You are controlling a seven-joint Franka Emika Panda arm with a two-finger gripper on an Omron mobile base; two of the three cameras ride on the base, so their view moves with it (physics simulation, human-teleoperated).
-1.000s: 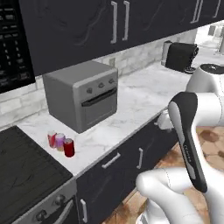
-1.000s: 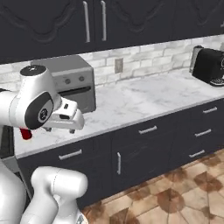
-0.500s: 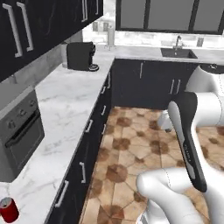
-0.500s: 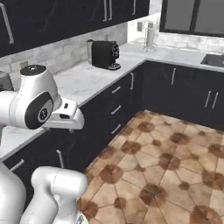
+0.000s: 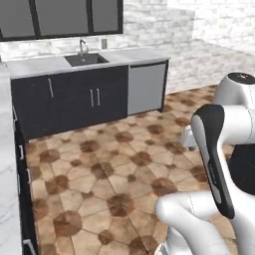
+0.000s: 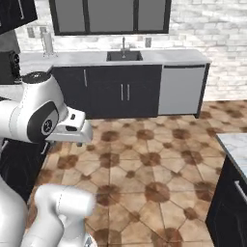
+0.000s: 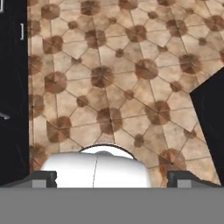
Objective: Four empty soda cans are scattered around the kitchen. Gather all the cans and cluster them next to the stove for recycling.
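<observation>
The soda cans and the stove are out of view. In the hand view my gripper [image 7: 112, 177] points down at the brown patterned tile floor [image 7: 113, 83]. Its two dark fingertips [image 7: 43, 177] stand far apart at the bottom corners, open, with nothing between them. The arm is folded in close above the base, elbow up, in both base views.
A dark cabinet run with a sink [image 5: 85, 59] [image 6: 123, 55] and a silver dishwasher front [image 5: 146, 88] [image 6: 181, 89] lines the far wall. A marble counter edge [image 5: 6, 164] runs on the left, another counter corner [image 6: 235, 144] on the right. Open floor [image 6: 144, 164] lies between.
The whole picture has swung: the base has turned away from the counter with the toaster oven and red cans toward the sink wall. The gripper stays open.
</observation>
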